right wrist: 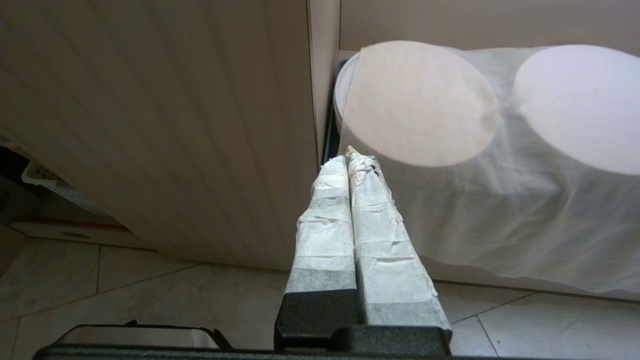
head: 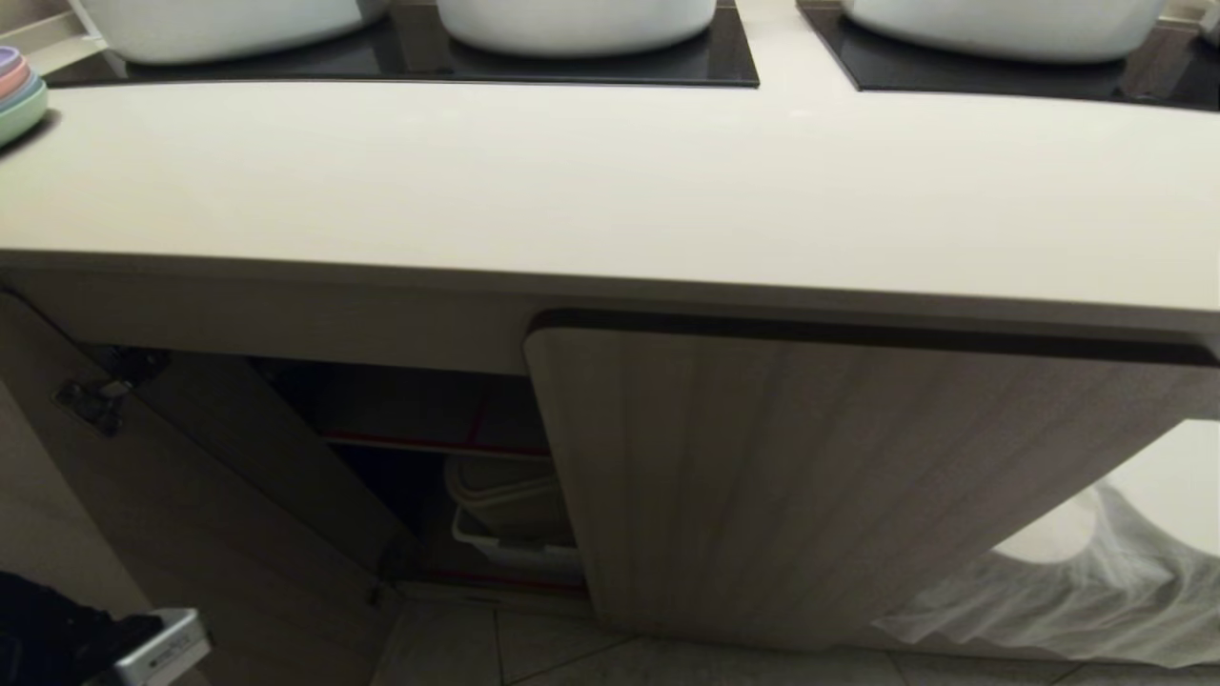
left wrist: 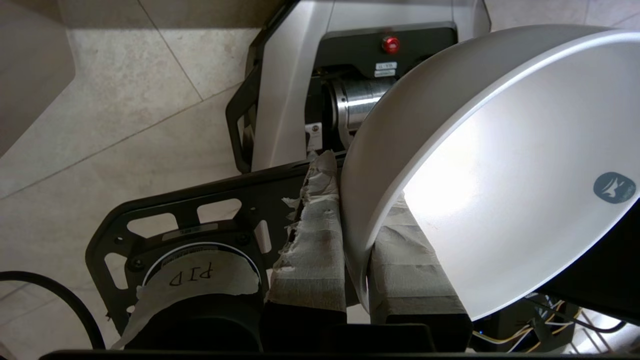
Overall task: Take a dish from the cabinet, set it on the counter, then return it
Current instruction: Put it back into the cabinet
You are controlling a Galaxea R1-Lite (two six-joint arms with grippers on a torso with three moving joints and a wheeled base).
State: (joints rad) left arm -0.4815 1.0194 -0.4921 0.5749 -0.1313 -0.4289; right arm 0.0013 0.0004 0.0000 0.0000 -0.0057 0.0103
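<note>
In the left wrist view the dish (left wrist: 500,175), a plain white bowl, hangs tilted over the floor and my own base. My left gripper (left wrist: 357,200) is shut on its rim, one taped finger outside the wall and one inside. The cabinet (head: 762,476) stands below the pale counter (head: 572,181); its left door (head: 191,495) is swung open and its right door is closed. My right gripper (right wrist: 347,160) is shut and empty, parked low in front of the closed fluted door (right wrist: 175,125). Neither gripper shows in the head view.
Inside the open half are a red-edged shelf (head: 429,443) and a white basket (head: 515,543). White pots (head: 572,24) sit on black panels (head: 572,62) at the counter's back, coloured plates (head: 14,90) far left. Cloth-covered round things (right wrist: 500,150) stand right of the cabinet.
</note>
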